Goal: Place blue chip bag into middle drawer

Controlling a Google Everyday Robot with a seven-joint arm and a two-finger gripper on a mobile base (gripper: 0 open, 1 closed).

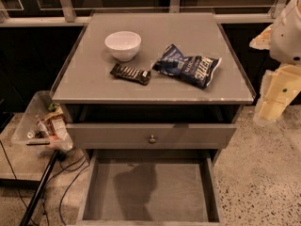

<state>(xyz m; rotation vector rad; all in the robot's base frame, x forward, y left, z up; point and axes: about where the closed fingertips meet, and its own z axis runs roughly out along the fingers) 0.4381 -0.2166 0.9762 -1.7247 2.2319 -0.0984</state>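
The blue chip bag lies crumpled on the grey cabinet top, right of centre, with white lettering showing. The middle drawer is pulled out below, a wide shallow grey box with a bare floor that carries a shadow. My gripper hangs at the right edge of the view, beside the cabinet's right front corner. It is apart from the bag, to the right of it, and holds nothing that I can see.
A white bowl and a flat black-brown candy-bar wrapper lie on the top, left of the bag. A closed drawer front with a round knob sits above the open drawer. A clear bin of snacks and cables are on the floor at left.
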